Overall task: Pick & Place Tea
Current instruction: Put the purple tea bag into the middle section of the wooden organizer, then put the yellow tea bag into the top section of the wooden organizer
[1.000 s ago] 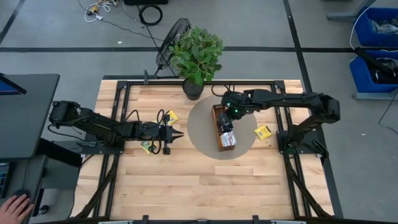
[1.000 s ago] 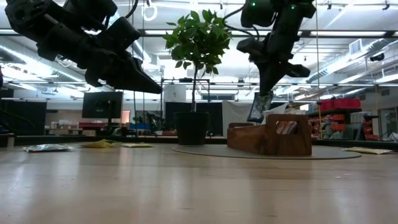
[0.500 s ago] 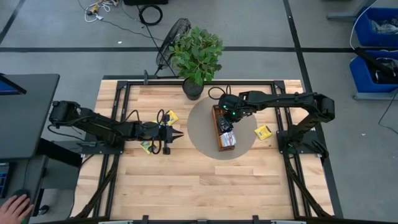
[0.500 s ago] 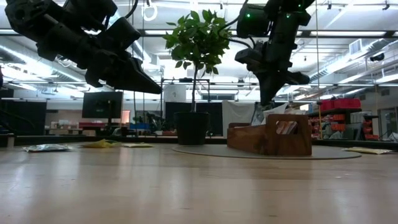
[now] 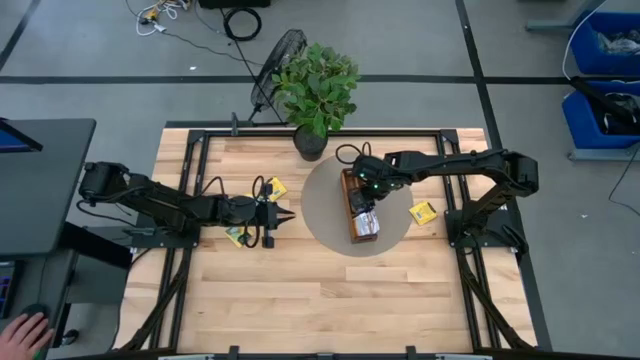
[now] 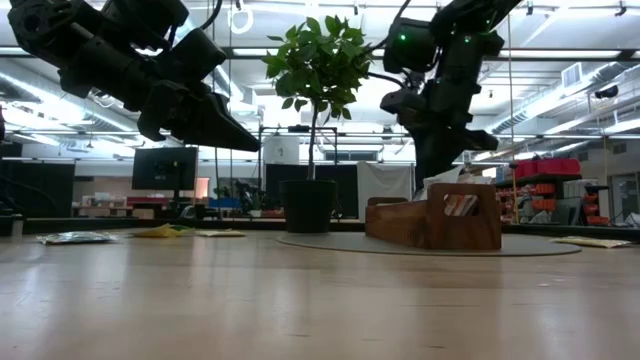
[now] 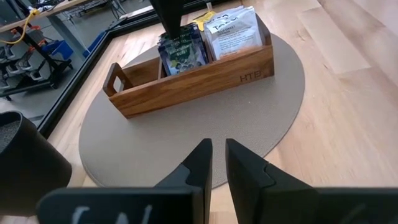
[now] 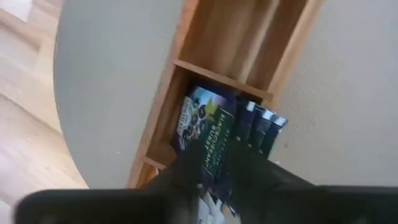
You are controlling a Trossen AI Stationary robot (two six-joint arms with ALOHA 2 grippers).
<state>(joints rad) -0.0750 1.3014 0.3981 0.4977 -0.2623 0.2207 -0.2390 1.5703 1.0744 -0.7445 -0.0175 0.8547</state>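
The left pincer (image 5: 284, 216) hovers above the wooden surface (image 5: 320, 290) with its fingers (image 7: 202, 163) nearly pressed together, a thin gap showing between them, and it faces the tray (image 7: 186, 78) on the round grey mat (image 7: 186, 149). Farther off, the right pincer (image 5: 366, 196) reaches down into the tray's middle compartment, letting go of a green-and-black tea sachet (image 8: 205, 134) beside others standing there. The high and low views show loose sachets (image 5: 423, 212) lying on the surface.

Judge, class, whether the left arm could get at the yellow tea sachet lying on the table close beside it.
Probably yes: the left tool hovers above the table with the yellow sachet just beside it and nothing lying between. The right tool is busy over the wooden tray.
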